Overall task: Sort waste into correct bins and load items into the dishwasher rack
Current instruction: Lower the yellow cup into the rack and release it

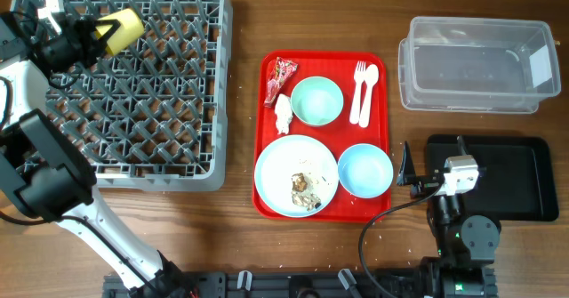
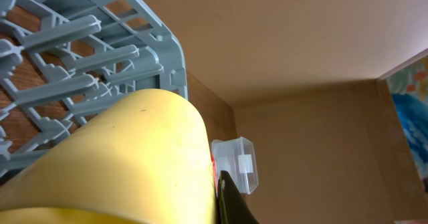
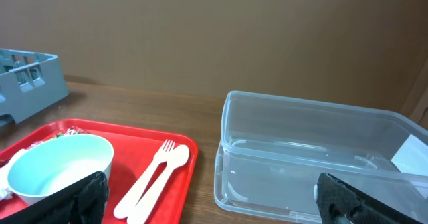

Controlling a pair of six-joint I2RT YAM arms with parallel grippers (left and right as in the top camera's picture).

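My left gripper (image 1: 100,33) is shut on the yellow cup (image 1: 121,29) and holds it over the far left part of the grey dishwasher rack (image 1: 213,84). In the left wrist view the cup (image 2: 120,164) fills the foreground with the rack (image 2: 80,57) behind. My right gripper (image 1: 407,166) is open and empty, beside the black tray (image 1: 524,178). On the red serving tray (image 1: 267,200) lie the red wrapper (image 1: 283,74), napkin (image 1: 284,113), green bowl (image 1: 316,100), blue bowl (image 1: 365,170), fork and spoon (image 1: 363,92), and plate (image 1: 271,173) with food scraps (image 1: 304,189).
The clear tub (image 1: 476,65) with a white label stands at the far right, and shows close in the right wrist view (image 3: 314,150). The green bowl (image 3: 57,165) and the fork and spoon (image 3: 155,174) lie ahead of the right gripper (image 3: 214,200).
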